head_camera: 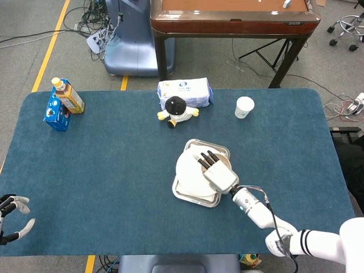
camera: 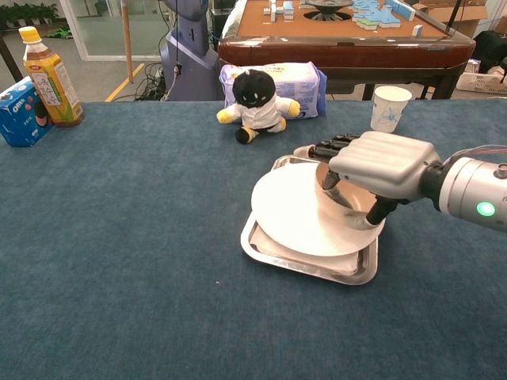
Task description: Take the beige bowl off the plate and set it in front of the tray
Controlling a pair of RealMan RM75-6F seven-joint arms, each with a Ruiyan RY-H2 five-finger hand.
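The beige bowl (camera: 349, 207) sits at the right side of the white plate (camera: 289, 214), mostly covered by my right hand (camera: 380, 166). One of that hand's fingers reaches down inside the bowl, with the thumb against the outside near wall. The plate rests on a square metal tray (camera: 305, 269). In the head view the right hand (head_camera: 216, 170) hides nearly all of the bowl, and the plate (head_camera: 187, 168) shows bare to its left. My left hand (head_camera: 14, 219) is raised above the table's near-left corner, fingers apart and holding nothing.
A plush toy (camera: 255, 95) and a tissue pack (camera: 305, 79) stand behind the tray. A paper cup (camera: 390, 107) is at the back right. A tea bottle (camera: 49, 67) and a blue box (camera: 20, 111) are at the far left.
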